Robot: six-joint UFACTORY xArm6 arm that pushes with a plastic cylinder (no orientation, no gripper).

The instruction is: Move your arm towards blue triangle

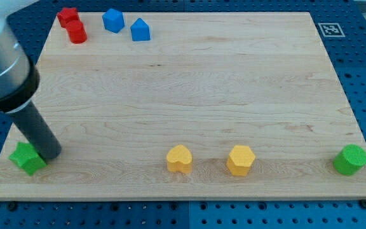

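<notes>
The blue triangle-like block [140, 30] sits near the view's top left, with a second blue block [113, 20] just to its left. My tip [48, 154] is at the view's bottom left, touching the right side of a green star block [27, 158]. The tip is far below and to the left of the blue triangle.
Two red blocks [72, 24] sit at the top left corner. A yellow heart [180, 159] and a yellow hexagon [240, 159] lie near the bottom edge. A green cylinder [351, 159] sits at the bottom right. The wooden board [234, 83] lies on a blue pegboard.
</notes>
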